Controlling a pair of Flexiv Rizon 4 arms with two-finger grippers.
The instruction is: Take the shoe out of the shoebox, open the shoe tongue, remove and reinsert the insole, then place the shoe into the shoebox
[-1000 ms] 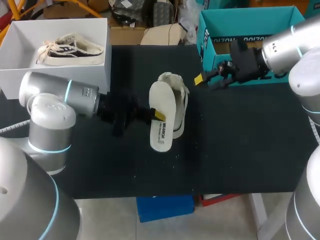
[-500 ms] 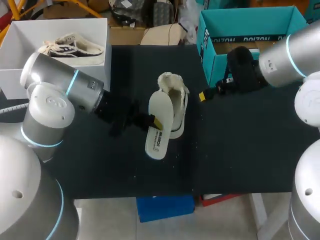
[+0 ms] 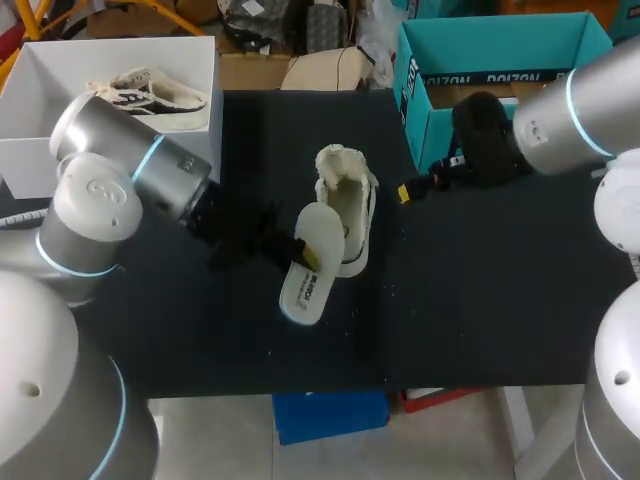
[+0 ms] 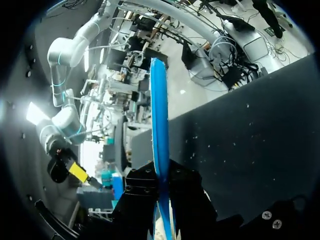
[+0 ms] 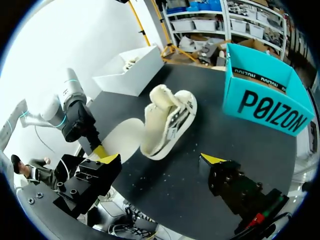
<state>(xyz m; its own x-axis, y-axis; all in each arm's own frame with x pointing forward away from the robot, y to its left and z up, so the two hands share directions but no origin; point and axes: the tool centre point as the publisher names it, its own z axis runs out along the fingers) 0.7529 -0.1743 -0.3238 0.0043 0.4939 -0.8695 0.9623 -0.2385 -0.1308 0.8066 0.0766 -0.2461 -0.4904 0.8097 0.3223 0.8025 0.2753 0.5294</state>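
Shoe [image 3: 348,200] on table [image 3: 480,300]; white box [image 3: 40,80] holds sneaker [image 3: 150,92].

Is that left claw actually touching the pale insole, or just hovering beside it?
Touching. The left wrist view shows the insole edge-on, pinched between the two fingers of the left gripper.

The cream shoe [image 3: 352,200] lies mid-tabletop [image 3: 470,280], its fleecy opening showing. Its pale insole [image 3: 308,268] is out of it — tilted, printed face up, overlapping the shoe's left side. The teal shoebox [image 3: 480,45] stands open at the far right.
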